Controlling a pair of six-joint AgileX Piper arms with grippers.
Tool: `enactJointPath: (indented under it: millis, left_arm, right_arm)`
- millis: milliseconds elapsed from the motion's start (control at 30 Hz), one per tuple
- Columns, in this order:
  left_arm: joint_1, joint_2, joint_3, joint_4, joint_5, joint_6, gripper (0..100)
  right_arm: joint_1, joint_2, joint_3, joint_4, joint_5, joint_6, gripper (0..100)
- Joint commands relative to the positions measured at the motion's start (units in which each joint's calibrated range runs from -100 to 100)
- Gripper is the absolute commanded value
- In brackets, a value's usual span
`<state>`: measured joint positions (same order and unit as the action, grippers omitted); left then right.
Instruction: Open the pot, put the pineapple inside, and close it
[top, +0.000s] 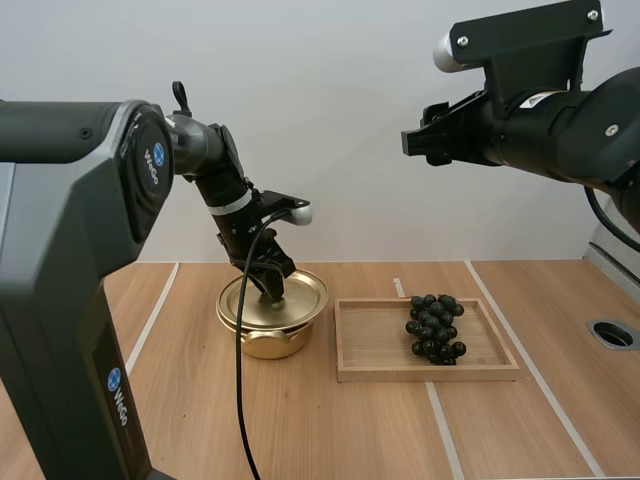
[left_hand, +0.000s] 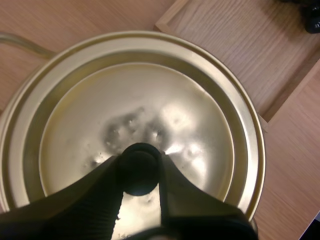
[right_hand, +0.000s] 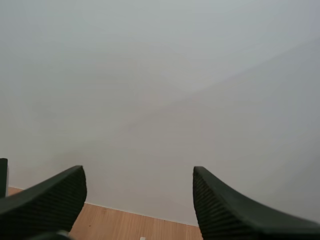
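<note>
Left gripper (left_hand: 140, 162) pinches the lid knob (left_hand: 139, 175); right gripper (right_hand: 139, 176) spread aloft; pale wooden table (top: 330, 430), apparently taped.

Wooden tray (top: 375, 345) flat on the pale wooden table (top: 330, 430), white tape lines (top: 444, 432) alongside.

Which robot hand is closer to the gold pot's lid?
Left. The left gripper pinches the black knob on the lid. The right gripper hangs open in the air, high above the table, well apart from it.
</note>
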<state>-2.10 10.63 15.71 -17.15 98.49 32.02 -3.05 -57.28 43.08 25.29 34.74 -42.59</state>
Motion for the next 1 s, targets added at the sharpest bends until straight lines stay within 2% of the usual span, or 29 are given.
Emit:
enactJointPath:
  millis: [0,300,600,667,767,800,867,967]
  left_arm:
    - [0.08,-0.1,1.6,-0.6,-3.6,0.5,0]
    - [0.08,-0.1,3.2,0.4,-9.7,1.3,0]
    - [0.08,-0.1,3.2,2.3,-5.5,0.7,0]
    - [0.08,-0.1,3.2,2.4,-4.3,0.3,3]
    - [0.08,-0.1,3.2,2.4,-3.7,-0.2,18]
    - [0.08,-0.1,3.2,2.4,-3.3,-0.3,26]
    - [0.08,-0.1,3.2,2.4,-3.3,-0.3,46]
    - [0.08,-0.2,3.2,2.4,-2.5,-0.3,89]
  right_arm:
    - [-0.2,-0.7,0.2,-0.5,-0.4,0.2,100]
    - [-0.2,-0.7,0.2,-0.6,-0.4,0.2,100]
    - [-0.2,-0.7,0.2,-0.6,-0.4,0.2,100]
    - [-0.2,-0.7,0.2,-0.6,-0.4,0.2,100]
    - [-0.2,-0.7,0.2,-0.6,-0.4,0.2,100]
    - [-0.2,-0.7,0.2,-0.6,-0.4,0.2,100]
    - [-0.2,-0.7,0.2,-0.6,-0.2,0.2,100]
    - [-0.2,-0.7,0.2,-0.6,0.4,0.2,100]
